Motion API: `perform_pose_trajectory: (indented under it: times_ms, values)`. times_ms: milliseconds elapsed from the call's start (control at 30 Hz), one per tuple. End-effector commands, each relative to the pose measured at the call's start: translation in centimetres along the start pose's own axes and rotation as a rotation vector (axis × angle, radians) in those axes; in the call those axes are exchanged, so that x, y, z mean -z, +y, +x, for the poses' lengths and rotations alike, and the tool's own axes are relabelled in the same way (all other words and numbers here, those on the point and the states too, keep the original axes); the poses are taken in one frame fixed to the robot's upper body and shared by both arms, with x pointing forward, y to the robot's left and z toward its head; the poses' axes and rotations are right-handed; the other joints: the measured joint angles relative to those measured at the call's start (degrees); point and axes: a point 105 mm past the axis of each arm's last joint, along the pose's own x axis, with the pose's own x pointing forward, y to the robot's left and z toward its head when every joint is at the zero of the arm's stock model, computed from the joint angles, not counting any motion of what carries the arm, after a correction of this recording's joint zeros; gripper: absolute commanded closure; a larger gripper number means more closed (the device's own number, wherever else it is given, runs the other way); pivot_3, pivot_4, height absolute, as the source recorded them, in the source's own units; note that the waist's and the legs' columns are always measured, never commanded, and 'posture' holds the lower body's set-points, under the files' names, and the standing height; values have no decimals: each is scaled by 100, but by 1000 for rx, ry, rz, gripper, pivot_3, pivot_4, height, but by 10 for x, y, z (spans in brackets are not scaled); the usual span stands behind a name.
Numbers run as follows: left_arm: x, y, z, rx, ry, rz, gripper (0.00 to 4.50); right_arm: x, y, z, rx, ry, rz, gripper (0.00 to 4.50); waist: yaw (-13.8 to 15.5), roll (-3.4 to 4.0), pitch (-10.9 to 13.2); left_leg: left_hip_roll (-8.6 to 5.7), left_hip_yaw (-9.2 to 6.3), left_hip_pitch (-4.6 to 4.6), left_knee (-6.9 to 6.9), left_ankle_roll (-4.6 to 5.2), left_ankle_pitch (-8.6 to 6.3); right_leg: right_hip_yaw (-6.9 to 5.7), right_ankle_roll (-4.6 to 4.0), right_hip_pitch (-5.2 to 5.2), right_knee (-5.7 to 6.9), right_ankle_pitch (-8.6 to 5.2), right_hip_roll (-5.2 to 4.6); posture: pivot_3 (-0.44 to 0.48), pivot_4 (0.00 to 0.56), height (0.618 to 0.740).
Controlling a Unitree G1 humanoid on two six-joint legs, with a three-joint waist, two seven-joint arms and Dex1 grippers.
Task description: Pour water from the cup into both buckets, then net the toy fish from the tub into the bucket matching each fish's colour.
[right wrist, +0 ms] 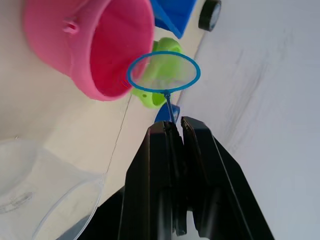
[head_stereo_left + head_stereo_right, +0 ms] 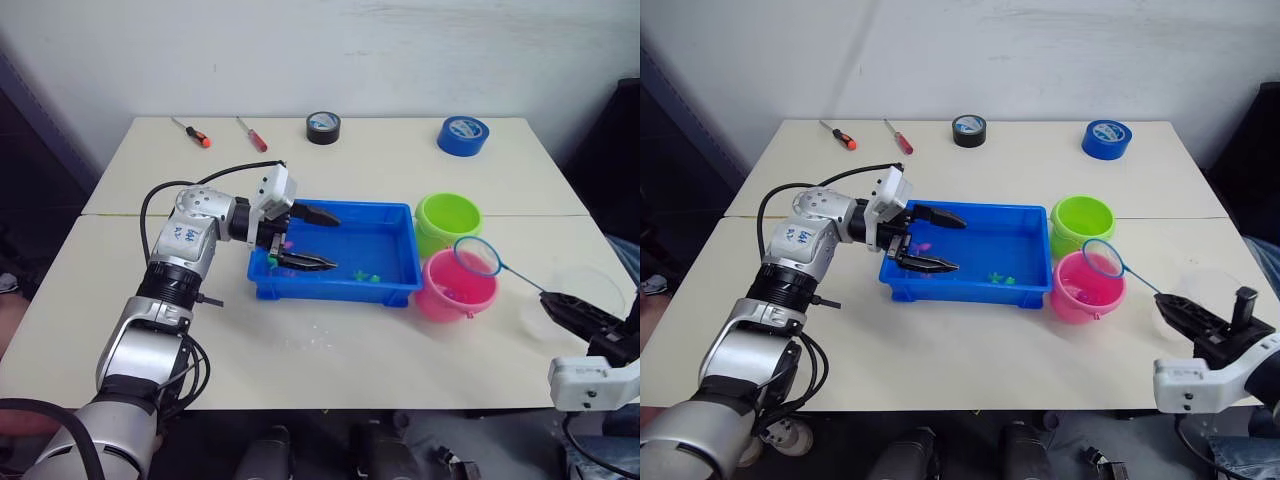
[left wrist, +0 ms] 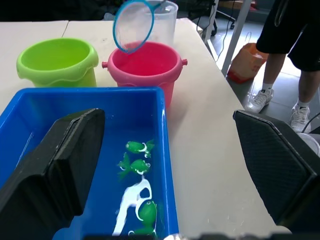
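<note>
The right gripper (image 1: pixel 176 131) pinches the thin handle of a round blue net (image 2: pixel 477 257) over the smooth pink bucket (image 2: pixel 455 290). The left gripper (image 2: pixel 312 239) gapes wide over the shiny blue tub (image 2: pixel 395 293), where green fish (image 3: pixel 138 166) lie.

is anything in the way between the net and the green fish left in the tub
Possibly. The left tool, open, sits over the tub near its left end. The green fish lie toward the pink bucket, where the net hangs, so that side looks free.
</note>
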Motion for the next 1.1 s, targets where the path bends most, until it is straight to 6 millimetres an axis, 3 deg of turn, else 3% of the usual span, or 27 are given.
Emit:
perform_pose_trajectory:
  times_ms: [33, 267, 533, 833, 1100]
  values:
    - [5, 4, -18, -60, 30, 9, 57, -19, -24, 10, 92, -126, 349, 4500, -32, -2, 1, 3, 1, 1, 0, 0, 0, 1, 0, 0, 0, 0, 0, 0, 150, 736]
    - [32, -5, -68, -206, 134, -54, 57, -51, -52, 73, 16, -366, 841, 4500, -146, -11, 7, 16, -5, 34, -11, 8, -13, -2, -10, 19, 1, -5, -4, 0, 150, 736]
    - [48, -22, -118, -414, 249, -104, 57, -83, -42, 143, -218, -418, 1050, 4500, -70, -15, 9, 14, -23, -4, -8, -13, -8, -18, -20, -13, 1, -10, -12, 0, 150, 736]
    - [40, -47, -135, -540, 247, -142, 57, -93, -32, 186, -287, -403, 1022, 4500, -16, -15, 9, 10, -19, -77, 5, -16, -7, -17, -19, -94, 30, -9, -15, 0, 150, 736]
    - [37, -54, -131, -509, 288, -116, 57, -101, -36, 181, -324, -499, 921, 4500, -12, -15, 9, 10, -20, -78, 2, -16, -7, -20, -19, -94, 30, -9, -13, 0, 150, 736]
